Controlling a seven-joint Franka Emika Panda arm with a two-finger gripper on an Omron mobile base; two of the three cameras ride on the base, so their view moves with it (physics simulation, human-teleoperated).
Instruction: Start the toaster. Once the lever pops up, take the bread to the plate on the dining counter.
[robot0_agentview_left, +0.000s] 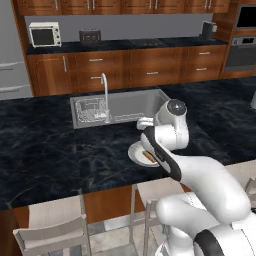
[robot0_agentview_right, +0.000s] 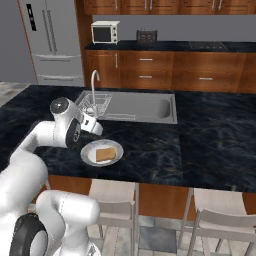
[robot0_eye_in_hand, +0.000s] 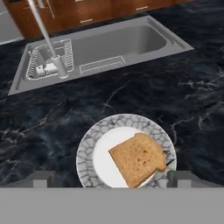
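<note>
The tan bread (robot0_eye_in_hand: 138, 158) lies flat on the round white plate (robot0_eye_in_hand: 87, 148), which sits on the black marbled dining counter (robot0_eye_in_hand: 192, 96) in front of the sink. My gripper (robot0_eye_in_hand: 111, 179) hovers just above the plate, open, holding nothing. From the bases the bread (robot0_agentview_right: 105, 154) and plate (robot0_agentview_right: 87, 152) sit below my gripper (robot0_agentview_right: 96, 129), on the near side; my arm partly hides the plate (robot0_agentview_left: 132, 152). The dark grey toaster (robot0_agentview_left: 90, 36) (robot0_agentview_right: 146, 35) stands on the far back counter. Its lever is too small to make out.
An inset steel sink (robot0_agentview_left: 135, 105) with a tap (robot0_agentview_left: 105, 95) and a dish rack lies behind the plate. A cream toaster oven (robot0_agentview_left: 45, 34) stands left of the toaster. Stools (robot0_agentview_left: 50, 225) (robot0_agentview_right: 220, 215) line the near side of the counter. A fridge (robot0_agentview_right: 50, 40) stands at the back left.
</note>
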